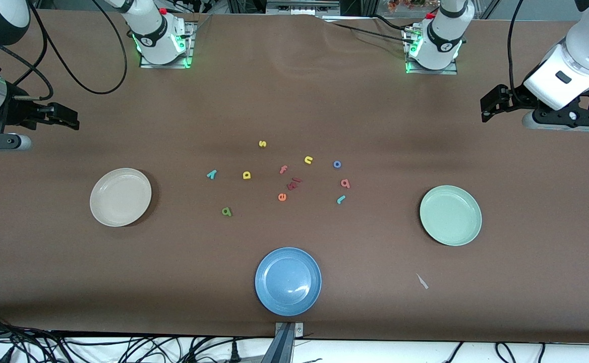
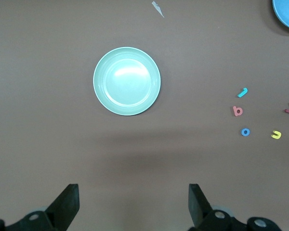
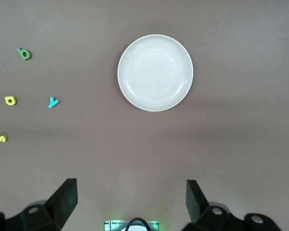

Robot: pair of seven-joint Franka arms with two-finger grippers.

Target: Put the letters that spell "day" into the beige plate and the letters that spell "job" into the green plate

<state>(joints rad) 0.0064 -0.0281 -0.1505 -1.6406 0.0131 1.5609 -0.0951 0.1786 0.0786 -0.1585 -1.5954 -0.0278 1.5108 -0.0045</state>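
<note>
Near the table's middle lie the green d [image 1: 246, 175], yellow a [image 1: 227, 212] and teal y [image 1: 212, 174], on the side of the beige plate [image 1: 120, 197]. The blue o [image 1: 337, 164], salmon b [image 1: 345, 183] and teal j [image 1: 341, 199] lie on the side of the green plate [image 1: 450, 215]. Both plates hold nothing. My left gripper [image 1: 485, 107] hangs open above the left arm's end of the table; its wrist view shows the green plate [image 2: 126, 81]. At the right arm's end my right gripper [image 1: 74, 121] hangs open, and its wrist view shows the beige plate [image 3: 155, 72].
A blue plate [image 1: 288, 281] sits near the front edge. Among the task letters lie a yellow s [image 1: 262, 144], yellow n [image 1: 308, 160], salmon f [image 1: 283, 169], dark red k [image 1: 294, 183] and orange e [image 1: 282, 197]. A white scrap [image 1: 422, 281] lies nearer the front camera than the green plate.
</note>
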